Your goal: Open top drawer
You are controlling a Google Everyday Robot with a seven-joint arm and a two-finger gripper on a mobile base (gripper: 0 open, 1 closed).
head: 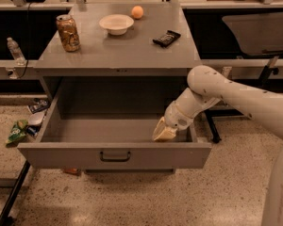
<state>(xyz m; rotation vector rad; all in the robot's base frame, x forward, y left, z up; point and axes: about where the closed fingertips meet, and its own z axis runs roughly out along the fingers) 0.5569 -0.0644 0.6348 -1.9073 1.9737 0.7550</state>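
Gaping wide around pincer [164, 130], front just ahead of it: top drawer [146, 157]; pincer's grip impossible to tell; opening seemingly complete.

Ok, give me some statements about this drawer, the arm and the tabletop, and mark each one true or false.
1. The top drawer stands pulled out from the cabinet. True.
2. The gripper is at the drawer's left front corner. False: it is inside the drawer, by the right front corner.
3. The orange sits in the bowl. False: it lies on the tabletop, apart from the bowl.
4. The can stands upright, left of the bowl. True.
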